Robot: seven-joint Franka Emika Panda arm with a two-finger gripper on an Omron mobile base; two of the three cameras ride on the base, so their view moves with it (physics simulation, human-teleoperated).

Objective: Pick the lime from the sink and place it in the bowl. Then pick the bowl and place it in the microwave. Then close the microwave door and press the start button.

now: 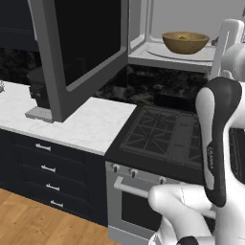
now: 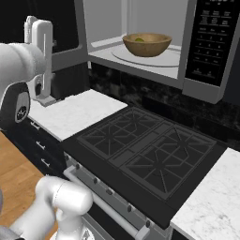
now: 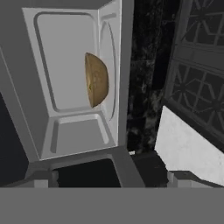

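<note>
Kitchen, white marble desk lower left of left base view, black stove at centre. Microwave door swung open at upper left; bowl on turntable inside microwave, upper right. Right base view: bowl at top centre, lime inside it, control panel upper right. Hand view: rolled sideways, bowl at centre in cavity. Jaws state: cannot tell.

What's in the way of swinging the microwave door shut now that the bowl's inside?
Nothing visible blocks it. The microwave door stands wide open to the left, and the bowl holding the lime sits fully inside on the turntable, back from the front edge. The opening between door and microwave looks free.
</note>
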